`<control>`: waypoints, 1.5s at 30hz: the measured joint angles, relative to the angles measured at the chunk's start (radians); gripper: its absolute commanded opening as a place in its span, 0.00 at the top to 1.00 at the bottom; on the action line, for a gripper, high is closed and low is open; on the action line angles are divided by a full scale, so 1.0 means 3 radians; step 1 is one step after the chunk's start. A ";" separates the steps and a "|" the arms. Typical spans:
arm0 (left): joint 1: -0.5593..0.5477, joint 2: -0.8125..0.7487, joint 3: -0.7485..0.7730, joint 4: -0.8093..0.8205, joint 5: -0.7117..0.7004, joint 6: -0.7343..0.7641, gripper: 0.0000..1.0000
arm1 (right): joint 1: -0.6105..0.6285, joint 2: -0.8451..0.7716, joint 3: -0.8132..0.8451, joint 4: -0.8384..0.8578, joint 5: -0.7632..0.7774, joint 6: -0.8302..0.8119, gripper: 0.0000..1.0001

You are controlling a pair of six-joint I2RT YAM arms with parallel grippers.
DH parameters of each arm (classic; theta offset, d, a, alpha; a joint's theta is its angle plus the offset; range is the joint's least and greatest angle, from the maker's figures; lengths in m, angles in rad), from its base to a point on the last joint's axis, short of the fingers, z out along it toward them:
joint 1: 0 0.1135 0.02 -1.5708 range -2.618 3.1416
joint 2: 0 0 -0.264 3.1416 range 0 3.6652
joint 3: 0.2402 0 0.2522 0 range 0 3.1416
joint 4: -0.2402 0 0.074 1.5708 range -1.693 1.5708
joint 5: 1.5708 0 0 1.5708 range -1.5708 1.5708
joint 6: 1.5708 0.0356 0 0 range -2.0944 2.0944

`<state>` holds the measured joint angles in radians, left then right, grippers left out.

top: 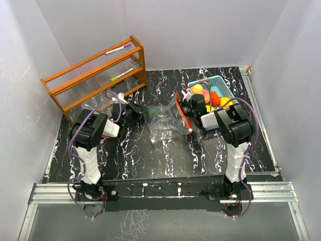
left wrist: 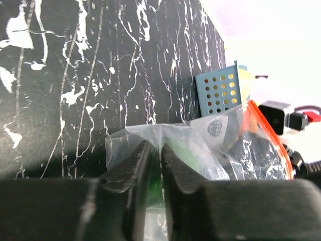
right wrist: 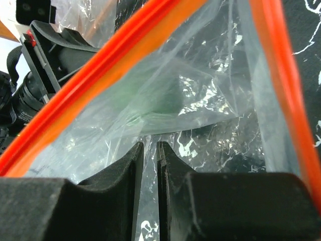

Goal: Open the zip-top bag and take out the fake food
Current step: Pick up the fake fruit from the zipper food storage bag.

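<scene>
The bag [top: 163, 124] lies mid-bench, between your two claws. Your left claw [left wrist: 155, 149] grips the clear film at the end nearer the left edge, its jaws all but together with plastic in the gap. Your right claw [right wrist: 149, 148] is at the mouth end, nearer the right edge. Its jaws are narrow too, with nothing pinched between them. The orange zip [right wrist: 125, 55] arches over it with its two strips apart, so the mouth is open. One green piece [right wrist: 150, 95] sits inside the bag, just ahead of your right fingertips and not touching them. From your left claw it shows only as a green blur behind the pinched film. The other food [top: 210, 96], peach, orange, red and yellow, is piled in the blue basket [top: 223, 83] near the far right corner, just beyond your right claw.
</scene>
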<state>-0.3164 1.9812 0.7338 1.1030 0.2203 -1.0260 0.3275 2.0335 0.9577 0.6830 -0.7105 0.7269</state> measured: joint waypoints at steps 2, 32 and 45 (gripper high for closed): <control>0.0000 0.0043 0.0022 0.0076 0.0078 -0.0034 1.00 | 0.0023 0.0011 0.0000 -0.0004 0.0001 -0.0001 0.72; -0.0065 -0.0675 -0.0019 0.0046 0.0501 -0.0075 1.00 | 0.0130 0.0150 -0.0018 0.0229 -0.0093 0.0028 0.05; -0.0065 -0.0559 -0.0075 -0.0009 0.0420 -0.0112 1.00 | 0.0278 -0.0378 -0.0459 -0.0256 -0.0015 -0.0715 0.05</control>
<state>-0.3359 1.8133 0.7113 1.1004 0.3462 -1.0595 0.4110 1.9202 0.8200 0.6064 -0.7151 0.5125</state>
